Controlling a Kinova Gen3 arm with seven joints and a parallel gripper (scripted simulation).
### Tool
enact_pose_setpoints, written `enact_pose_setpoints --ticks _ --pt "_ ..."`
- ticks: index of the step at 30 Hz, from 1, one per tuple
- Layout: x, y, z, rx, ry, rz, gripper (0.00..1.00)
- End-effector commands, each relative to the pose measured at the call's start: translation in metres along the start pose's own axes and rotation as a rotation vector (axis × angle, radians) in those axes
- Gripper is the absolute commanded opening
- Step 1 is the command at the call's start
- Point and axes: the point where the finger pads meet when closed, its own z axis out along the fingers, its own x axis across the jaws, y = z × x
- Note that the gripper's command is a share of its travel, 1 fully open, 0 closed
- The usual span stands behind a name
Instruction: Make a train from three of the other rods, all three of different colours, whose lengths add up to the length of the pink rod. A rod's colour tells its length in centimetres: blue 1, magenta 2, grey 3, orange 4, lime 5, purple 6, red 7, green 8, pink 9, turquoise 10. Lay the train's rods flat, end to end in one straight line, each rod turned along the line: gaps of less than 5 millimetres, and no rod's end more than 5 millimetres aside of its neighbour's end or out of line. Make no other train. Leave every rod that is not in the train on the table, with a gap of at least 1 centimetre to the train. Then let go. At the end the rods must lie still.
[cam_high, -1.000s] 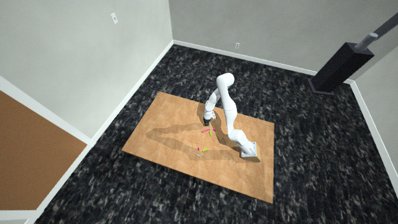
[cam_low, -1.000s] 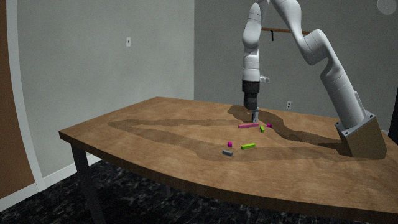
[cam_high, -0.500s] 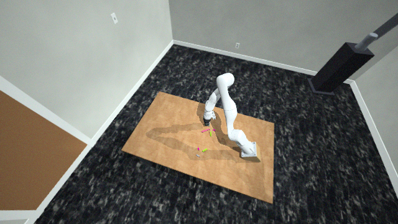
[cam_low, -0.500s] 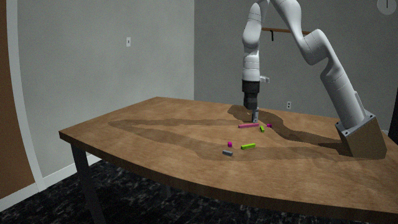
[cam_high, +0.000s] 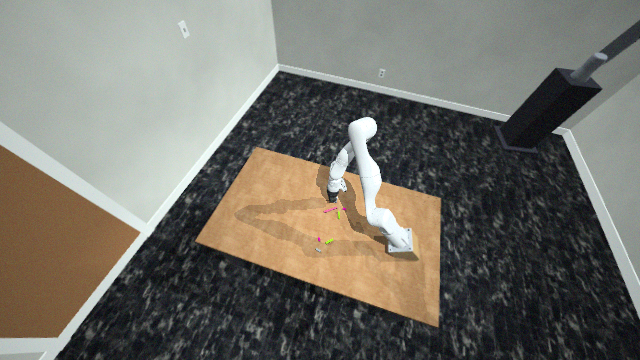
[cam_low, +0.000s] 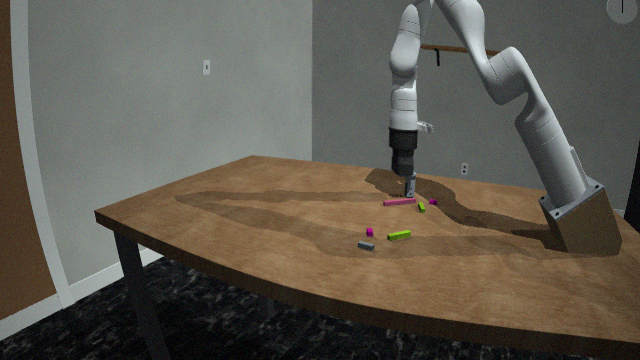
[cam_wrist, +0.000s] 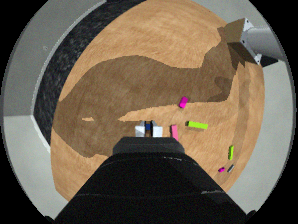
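My gripper (cam_high: 332, 199) (cam_low: 410, 193) (cam_wrist: 148, 126) is low at the table, just behind the pink rod (cam_high: 330, 210) (cam_low: 399, 202) (cam_wrist: 174, 132). Its fingers are shut on a small blue rod (cam_wrist: 149, 124), which shows only in the wrist view. A lime rod (cam_high: 338, 215) (cam_low: 421, 207) (cam_wrist: 196, 124) and a magenta rod (cam_high: 344, 209) (cam_low: 433, 202) (cam_wrist: 182, 102) lie close by the pink rod. Farther toward the table's front lie a second lime rod (cam_high: 329, 241) (cam_low: 399, 235) (cam_wrist: 230, 152), a second magenta rod (cam_high: 319, 239) (cam_low: 369, 232) (cam_wrist: 221, 169) and a grey rod (cam_high: 317, 250) (cam_low: 366, 245).
The wooden table (cam_high: 280, 175) (cam_low: 250, 280) carries the arm's base (cam_high: 401, 241) (cam_low: 582, 220) at its right side. All rods lie in the table's middle, well away from the edges.
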Motion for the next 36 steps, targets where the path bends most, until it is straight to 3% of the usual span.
enact_pose_setpoints --ticks 1,17,32,36 --pt "-0.001 -0.001 -0.001 0.0 -0.002 0.002 0.24" --pt "-0.001 -0.001 -0.029 0.0 -0.002 0.002 0.24" --pt "-0.001 -0.001 -0.081 0.0 -0.002 0.002 0.24" --pt "-0.001 -0.001 -0.086 0.0 -0.002 0.002 0.24"
